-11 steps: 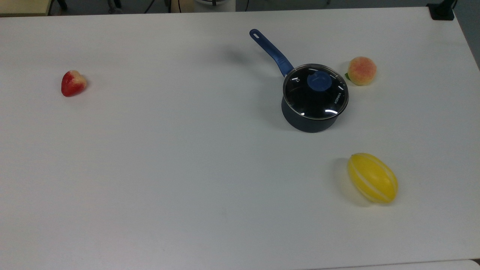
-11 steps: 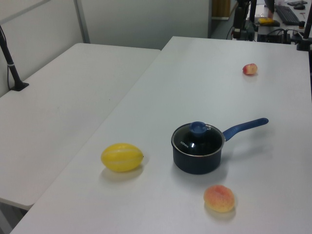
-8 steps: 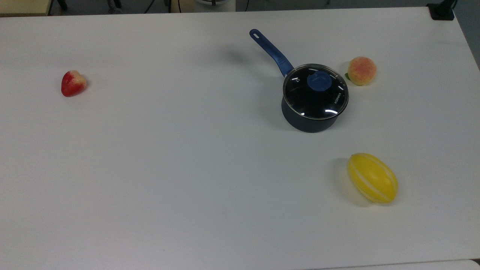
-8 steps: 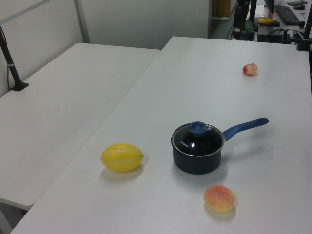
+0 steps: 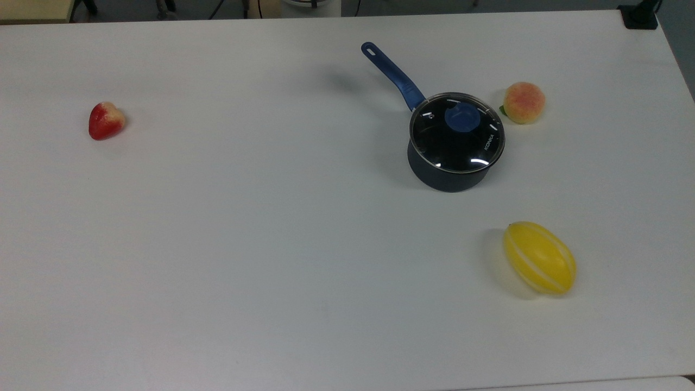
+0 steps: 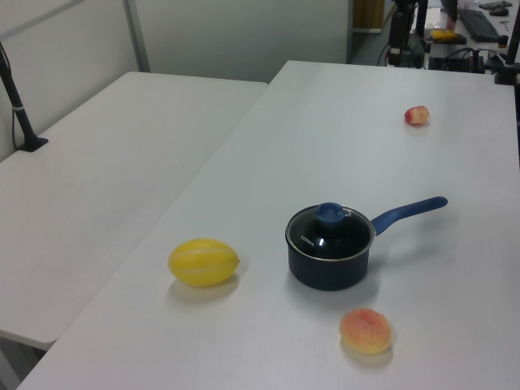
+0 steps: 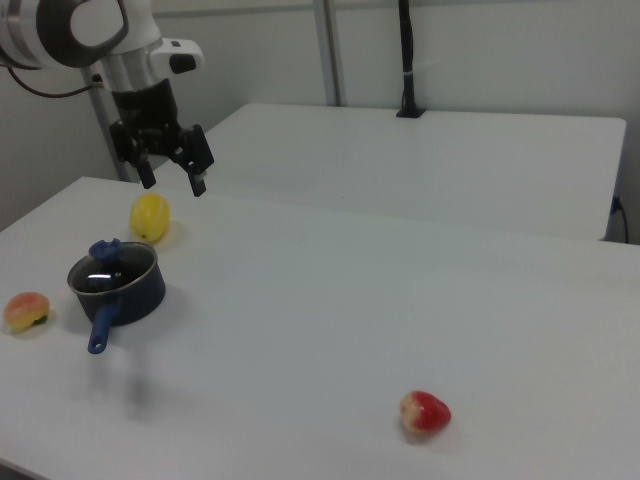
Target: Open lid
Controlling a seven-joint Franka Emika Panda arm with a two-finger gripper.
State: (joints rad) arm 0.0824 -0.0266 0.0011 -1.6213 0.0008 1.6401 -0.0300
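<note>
The lid (image 5: 457, 142) is a round glass disc with a metal rim and a blue knob (image 5: 461, 118). It lies flat and closed on the dark saucepan (image 5: 441, 177), whose blue handle (image 5: 392, 73) points toward the top view's upper left. Both also appear in the left view, lid (image 6: 329, 233) on saucepan (image 6: 328, 273), and in the right view, lid (image 7: 110, 270) on saucepan (image 7: 138, 296). My gripper (image 7: 173, 183) hangs open and empty in the air, above the pan and to the right view's right of it, touching nothing.
A peach (image 5: 523, 102) lies close to the pan at the top view's right. A yellow melon (image 5: 539, 257) is nearer the front right and a strawberry (image 5: 106, 120) far left. A second table (image 6: 97, 187) adjoins, with a black post (image 7: 405, 60) on it.
</note>
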